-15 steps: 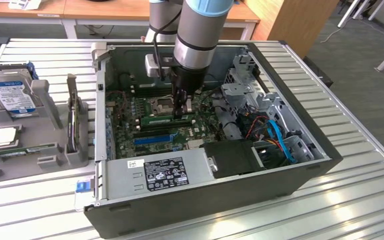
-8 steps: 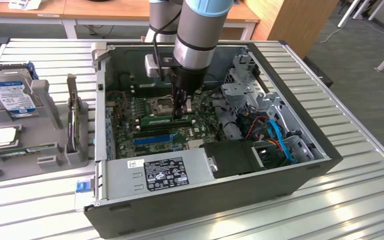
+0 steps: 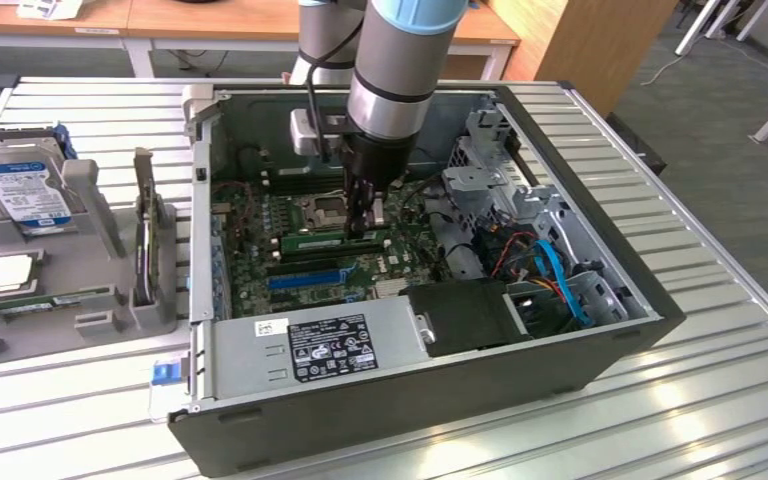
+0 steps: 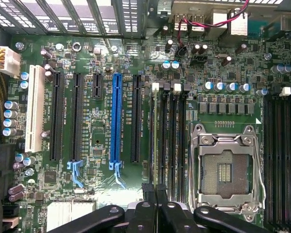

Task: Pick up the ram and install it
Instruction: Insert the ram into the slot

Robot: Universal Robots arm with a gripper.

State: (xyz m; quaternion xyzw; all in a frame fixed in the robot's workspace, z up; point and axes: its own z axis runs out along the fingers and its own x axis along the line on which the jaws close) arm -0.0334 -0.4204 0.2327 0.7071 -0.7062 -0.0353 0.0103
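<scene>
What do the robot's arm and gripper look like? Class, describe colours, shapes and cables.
The arm is a smooth silver-grey cylinder with a pale blue cap near the top and a black ring lower down. A black cable runs beside it to a light grey box at the wrist. The gripper is black, with narrow fingers on rounded, pivoted links.

Table (image 3: pixel 731 400): ribbed bare metal, satin sheen. Case (image 3: pixel 424 430): dark grey painted metal, matt. Power supply (image 3: pixel 244 355): dull bare steel, paper label. Drive (image 3: pixel 17 185), 9 o'clock of case: silver metal, blue label. Motherboard (image 4: pixel 102 191): green, glossy lacquer; blue slot (image 4: pixel 117 116) smooth plastic. Socket frame (image 4: pixel 200 145): shiny metal. Gripper (image 4: pixel 155 191): black, matt.
</scene>
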